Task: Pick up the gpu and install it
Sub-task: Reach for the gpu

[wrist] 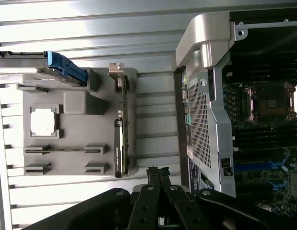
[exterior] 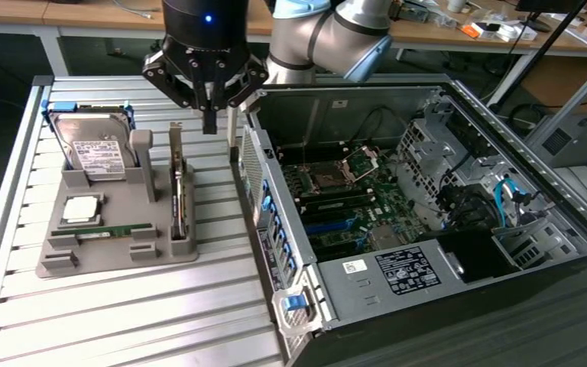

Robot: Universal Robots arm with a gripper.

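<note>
- Between holder (exterior: 100, 260) and case (exterior: 265, 164), the end effector (exterior: 210, 122) hung narrow and empty, near the gpu (exterior: 177, 187).
- Standing on edge, it looked light, stiff and fragile; its top edge offered the grip.

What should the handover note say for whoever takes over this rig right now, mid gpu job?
Claw: shut and empty, hanging above the gpu and to the exterior view's right of it, not touching it.
Gpu: on edge in its slot in the grey holder, with the hard drive in the same holder.
Case: open, on the exterior view's right of the holder.
Done: nothing that shows.
Left: gpu not yet picked up, not yet installed.
</note>
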